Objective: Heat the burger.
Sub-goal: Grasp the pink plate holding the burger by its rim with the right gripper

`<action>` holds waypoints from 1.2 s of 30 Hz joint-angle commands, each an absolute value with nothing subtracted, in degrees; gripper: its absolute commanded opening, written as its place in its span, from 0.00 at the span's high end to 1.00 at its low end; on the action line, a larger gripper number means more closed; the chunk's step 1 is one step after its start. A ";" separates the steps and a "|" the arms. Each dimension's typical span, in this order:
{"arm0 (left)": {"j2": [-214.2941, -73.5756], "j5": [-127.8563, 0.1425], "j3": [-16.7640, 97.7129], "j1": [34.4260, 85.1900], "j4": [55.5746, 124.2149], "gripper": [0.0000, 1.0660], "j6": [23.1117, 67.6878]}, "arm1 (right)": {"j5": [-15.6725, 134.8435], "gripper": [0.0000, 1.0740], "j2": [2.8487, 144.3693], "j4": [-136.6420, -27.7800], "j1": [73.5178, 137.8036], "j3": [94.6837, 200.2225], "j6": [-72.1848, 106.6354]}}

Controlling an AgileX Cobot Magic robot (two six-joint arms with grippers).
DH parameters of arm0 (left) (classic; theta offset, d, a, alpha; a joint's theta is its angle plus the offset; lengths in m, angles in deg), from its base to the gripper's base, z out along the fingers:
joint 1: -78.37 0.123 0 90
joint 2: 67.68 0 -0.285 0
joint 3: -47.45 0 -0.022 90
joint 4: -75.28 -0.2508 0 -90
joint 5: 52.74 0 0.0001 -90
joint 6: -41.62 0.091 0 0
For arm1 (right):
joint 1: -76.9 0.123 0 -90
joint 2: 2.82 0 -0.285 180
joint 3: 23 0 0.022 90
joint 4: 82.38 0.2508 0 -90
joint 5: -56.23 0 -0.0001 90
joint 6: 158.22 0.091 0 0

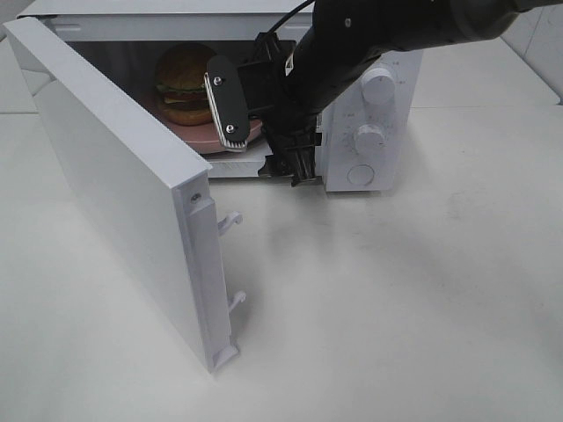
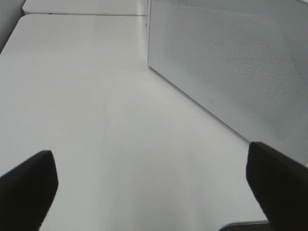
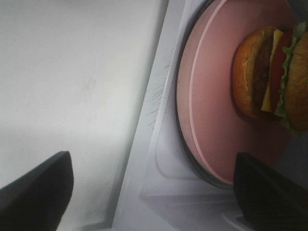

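Note:
The burger [image 1: 183, 83] sits on a pink plate [image 1: 195, 136] inside the open white microwave [image 1: 369, 114]. In the right wrist view the burger [image 3: 269, 72] rests on the plate [image 3: 211, 96], which lies on the microwave's floor. My right gripper [image 1: 264, 132] is at the mouth of the microwave, just in front of the plate. It is open [image 3: 154, 192] and holds nothing. My left gripper [image 2: 154, 197] is open and empty over the bare table, beside the outer face of the microwave door [image 2: 231, 67]. It is out of the exterior high view.
The microwave door [image 1: 114, 176] swings out toward the front left, with its latch hooks [image 1: 230, 220] pointing right. Two knobs [image 1: 378, 85] and a button are on the control panel. The white table [image 1: 396, 308] stretches out in front of the microwave.

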State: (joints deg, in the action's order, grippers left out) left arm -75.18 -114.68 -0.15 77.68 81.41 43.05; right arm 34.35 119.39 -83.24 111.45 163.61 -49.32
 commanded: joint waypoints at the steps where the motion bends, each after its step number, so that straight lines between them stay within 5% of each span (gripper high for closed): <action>1: -74.89 -114.05 -0.21 77.80 81.53 0.06 42.99 | 34.46 0.19 122.37 -83.36 111.73 167.11 -48.06; 36: -74.89 -114.05 -0.21 77.80 81.53 0.06 42.99 | 26.21 0.31 145.11 -84.67 111.16 195.70 -45.26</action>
